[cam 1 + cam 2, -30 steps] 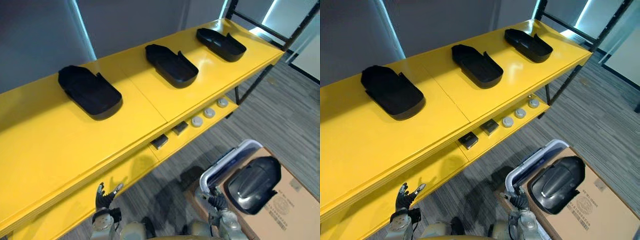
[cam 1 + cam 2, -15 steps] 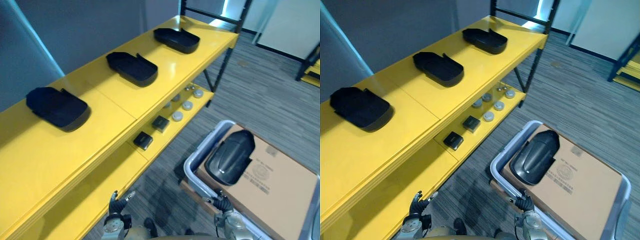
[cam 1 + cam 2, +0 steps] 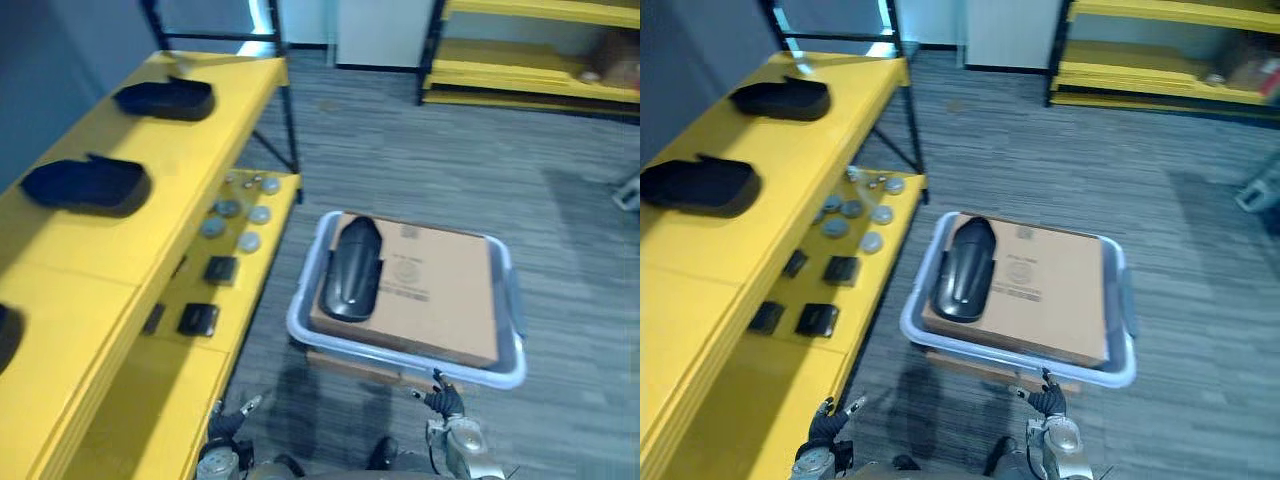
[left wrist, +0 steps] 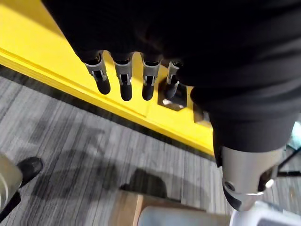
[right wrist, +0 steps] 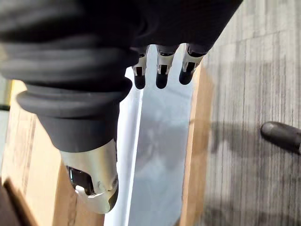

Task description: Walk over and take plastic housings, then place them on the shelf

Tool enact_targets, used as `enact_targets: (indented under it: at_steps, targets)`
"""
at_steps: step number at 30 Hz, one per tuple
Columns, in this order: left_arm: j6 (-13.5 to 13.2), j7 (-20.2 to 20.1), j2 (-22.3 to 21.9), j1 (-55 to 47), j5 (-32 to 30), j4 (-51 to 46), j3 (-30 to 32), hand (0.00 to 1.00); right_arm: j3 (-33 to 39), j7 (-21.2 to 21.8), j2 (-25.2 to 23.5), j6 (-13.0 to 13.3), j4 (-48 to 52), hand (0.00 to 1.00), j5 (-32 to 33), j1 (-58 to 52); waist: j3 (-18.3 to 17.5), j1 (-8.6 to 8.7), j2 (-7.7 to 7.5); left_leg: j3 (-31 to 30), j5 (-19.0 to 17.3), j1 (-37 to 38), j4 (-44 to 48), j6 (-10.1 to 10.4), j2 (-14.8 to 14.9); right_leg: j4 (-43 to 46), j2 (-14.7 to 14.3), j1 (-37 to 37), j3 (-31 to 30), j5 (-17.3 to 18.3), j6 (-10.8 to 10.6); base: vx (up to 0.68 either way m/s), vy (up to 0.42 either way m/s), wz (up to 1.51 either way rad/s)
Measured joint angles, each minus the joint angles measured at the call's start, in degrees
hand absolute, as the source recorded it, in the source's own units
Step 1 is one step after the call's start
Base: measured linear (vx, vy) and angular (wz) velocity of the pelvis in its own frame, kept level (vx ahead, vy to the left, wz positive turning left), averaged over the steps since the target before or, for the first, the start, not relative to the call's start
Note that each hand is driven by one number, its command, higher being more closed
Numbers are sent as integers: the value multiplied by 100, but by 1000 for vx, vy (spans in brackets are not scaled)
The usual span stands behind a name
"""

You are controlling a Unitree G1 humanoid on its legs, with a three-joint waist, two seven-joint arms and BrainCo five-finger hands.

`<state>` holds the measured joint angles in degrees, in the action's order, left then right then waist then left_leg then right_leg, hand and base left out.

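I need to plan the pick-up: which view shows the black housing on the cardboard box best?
The right eye view: the housing lies whole on the cardboard box, seen from above. The left eye view shows nearly the same. The wrist views look at the shelf edge and the bin rim instead.

1. Both eye views look steeply down from the head, sharing the shelf (image 3: 90, 240), tray (image 3: 420, 362) and floor (image 3: 420, 140).
2. The left wrist view looks past the left hand (image 4: 123, 75), close to the shelf's edge.
3. The right wrist view looks past the right hand (image 5: 161, 70), close over the tray.
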<state>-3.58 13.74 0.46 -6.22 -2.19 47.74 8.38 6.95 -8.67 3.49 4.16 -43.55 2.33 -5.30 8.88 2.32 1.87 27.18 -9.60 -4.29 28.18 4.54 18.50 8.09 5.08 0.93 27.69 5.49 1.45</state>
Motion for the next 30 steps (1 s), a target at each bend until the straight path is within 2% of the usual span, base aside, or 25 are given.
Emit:
enact_targets:
  at_steps: [1, 2, 4, 5, 6, 8, 9, 12, 15, 17, 22, 27, 30]
  targets:
    - [-2, 0, -35, -2, 32, -2, -2, 0, 21, -16, 24, -1, -2, 0, 35, -2, 34, -5, -19, -361, -34, 3, -89, 46, -160, 38, 31, 2, -116, 15, 0, 26, 62, -74]
    - [-3, 0, -41, -2, 63, -1, -24, 0, 60, -24, 33, 3, 0, 0, 62, 3, 61, 1, -5, -881, -115, -7, -321, 128, -482, 98, 130, -7, -277, 48, -9, 57, 78, -59]
    - [-5, 6, -35, 20, 182, -23, -55, 0, 152, -47, 23, 6, -8, 0, 165, -33, 101, 2, 37, -1463, -100, -61, -858, 172, -854, 182, 232, -62, -449, 99, -130, 76, 114, -51]
    - [-5, 13, -35, 12, 183, -45, -71, 0, 152, -90, 34, 6, -11, 0, 165, -49, 97, -10, 92, -1605, -27, -54, -1061, 208, -899, 221, 222, -61, -485, 103, -209, 104, 207, -45]
    - [-6, 10, 16, 3, 200, -21, -149, 0, 172, -122, 53, 41, -63, 0, 167, -69, 118, -15, 190, -1687, 174, -49, -1241, 21, -917, 348, 192, -44, -596, 185, -367, 118, 182, -29]
    - [-6, 11, 79, -5, 217, -32, -167, 0, 168, -112, -25, 52, -50, 0, 169, -116, 60, 14, 125, -1652, 138, 22, -1387, -8, -1052, 299, 312, -79, -648, 174, -488, 174, 174, -11]
    - [-5, 11, 114, 19, 216, -33, -179, 0, 202, -112, -108, 57, -54, 0, 171, -135, 21, -2, 9, -1607, 162, 57, -1517, -44, -1181, 251, 411, -58, -690, 121, -570, 203, 160, 2]
    - [-3, 6, 216, 63, 216, -36, -223, 0, 276, -112, -139, 60, -53, 0, 272, -130, 6, -1, -126, -1605, 205, 99, -1639, -114, -1388, -9, 505, -165, -693, -2, -692, 158, 103, 3]
    - [-4, 11, 372, 59, 216, -56, -211, 0, 436, -113, -133, 96, -52, 0, 406, -63, -6, -10, -154, -1599, 210, 304, -1792, -135, -1505, -272, 555, -406, -746, -110, -713, 144, 86, 2]
    - [-5, 13, 472, 56, 216, -88, -197, 0, 460, -113, -136, 123, -28, 0, 443, -48, -25, -11, -188, -1597, 210, 363, -1846, -135, -1520, -347, 553, -477, -752, -124, -707, 146, 47, 2]
    - [-7, 16, 486, -111, 215, -170, -137, 0, 1060, -146, -145, 120, 239, 0, 591, -185, -61, -11, -235, -1565, 210, 643, -2166, -134, -1476, -420, 490, -609, -795, -144, -683, 105, 13, -4]
    - [-1, 10, 469, -354, 211, -242, -90, 0, 1896, -425, -75, 150, 1600, 0, 600, -471, -158, 16, -318, -1514, 211, 889, -2226, -133, -1449, -459, 485, -778, -902, -271, -686, 80, 30, -10]
    - [-2, 8, 457, -412, 209, -242, -15, 0, 2163, -615, -67, 187, 2519, 0, 529, -605, -310, 18, -341, -1510, 212, 906, -2220, -132, -1461, -494, 497, -797, -904, -358, -693, 73, 41, -3]
